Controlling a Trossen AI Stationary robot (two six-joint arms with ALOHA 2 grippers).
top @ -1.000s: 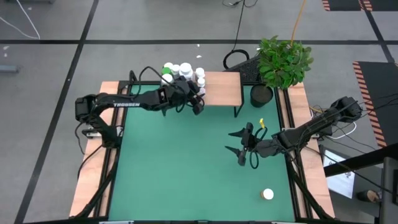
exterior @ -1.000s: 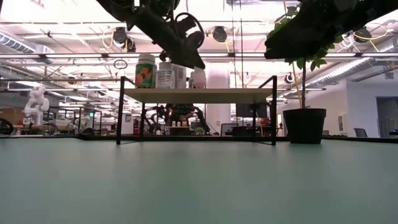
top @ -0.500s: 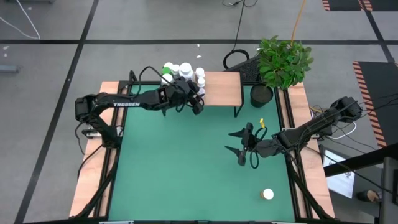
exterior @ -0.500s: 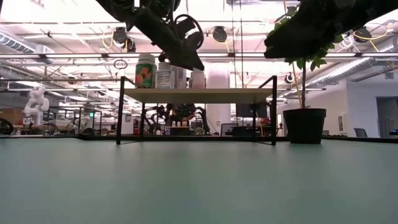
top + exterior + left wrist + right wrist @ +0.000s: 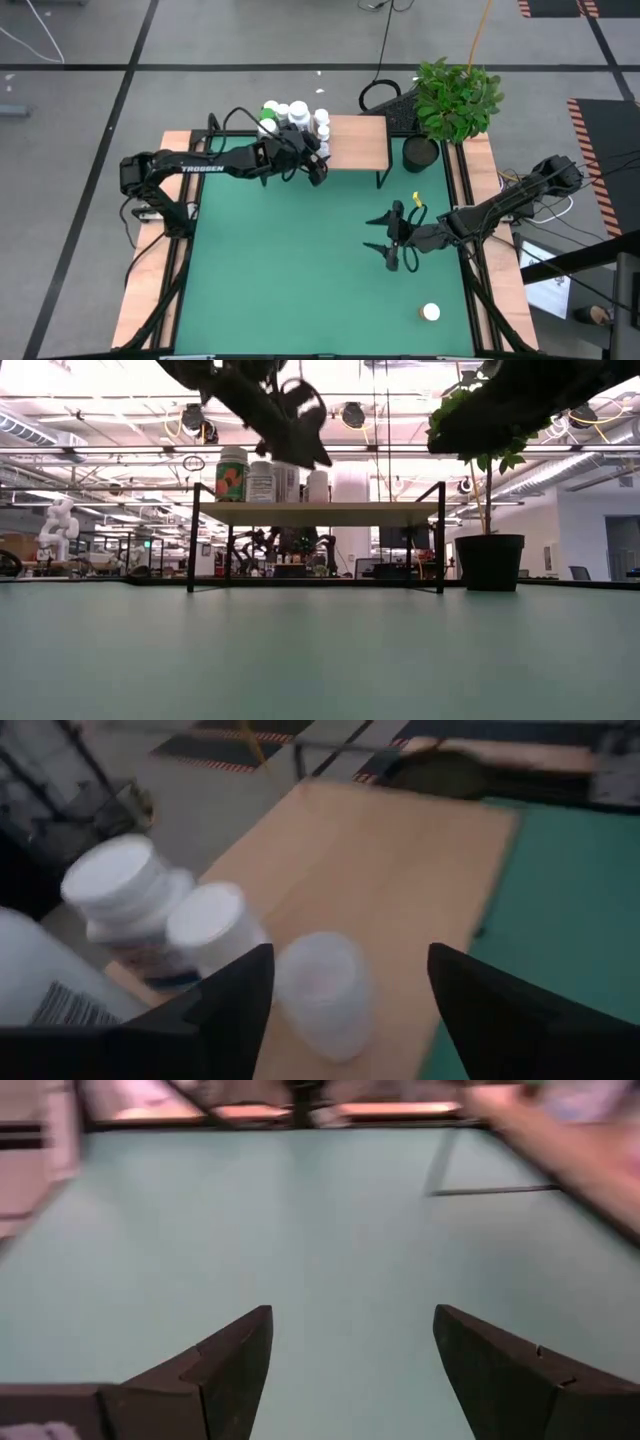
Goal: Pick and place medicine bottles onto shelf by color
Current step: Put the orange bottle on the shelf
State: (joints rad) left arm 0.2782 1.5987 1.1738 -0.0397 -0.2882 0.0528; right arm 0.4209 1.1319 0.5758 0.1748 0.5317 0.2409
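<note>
Medicine bottles (image 5: 292,113): you see most of them standing in a cluster on the left end of the shelf (image 5: 358,143), whose bare wood runs off toward three o'clock. In the low view the cluster reads, left to right, as a green-labelled bottle (image 5: 233,473), a labelled white one, then a plain white one (image 5: 318,485).

Left gripper (image 5: 318,165): it hangs at the front left edge of the shelf with its fingers apart and a white bottle loose between them. In its wrist view that bottle (image 5: 322,992) stands upright on the wood between the open fingers, free of both, with two white-capped neighbours just beside it. This looks like a bottle just set down; whether it touches those neighbours cannot be told.

Right gripper (image 5: 391,240): it hovers over the green mat (image 5: 280,280) right of centre, fingers spread and empty; its wrist view shows only bare mat ahead.

Last bottle (image 5: 430,312): one white bottle remains on the mat, near the front right. From the right gripper it lies at about five o'clock, fairly near; from the left gripper it is well apart, across the mat. You would judge the right arm the nearer for the next pick. Only a round top shows from above, so it probably stands upright, its long axis vertical.
</note>
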